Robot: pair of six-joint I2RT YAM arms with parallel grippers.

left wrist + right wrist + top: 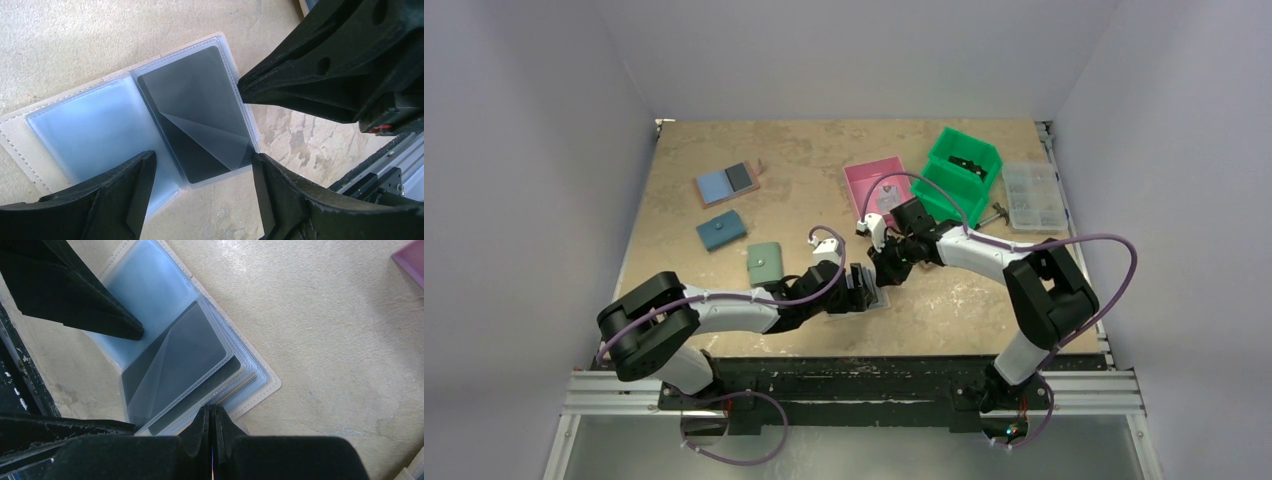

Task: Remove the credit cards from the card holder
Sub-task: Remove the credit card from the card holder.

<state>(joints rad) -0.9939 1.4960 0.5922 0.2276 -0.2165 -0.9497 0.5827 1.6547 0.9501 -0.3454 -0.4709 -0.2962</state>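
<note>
The card holder (100, 125) lies open and flat on the table, with a pale blue panel on one side and a dark grey panel (195, 110) under clear sleeves (165, 355). My left gripper (202, 175) is open, its fingers straddling the near corner of the dark panel without gripping it. My right gripper (211, 412) is shut, and its tips touch the outer edge of the stacked sleeves. The credit cards stay hidden inside the sleeves; only a thin yellowish edge (244, 374) shows between the layers. In the top view both grippers meet over the holder (879, 298).
Further back on the left lie a second open holder with blue and black panels (727, 183), a teal wallet (721, 231) and a green wallet (764, 262). A pink bin (876, 185), a green bin (964, 170) and a clear parts box (1031, 195) stand at the back right.
</note>
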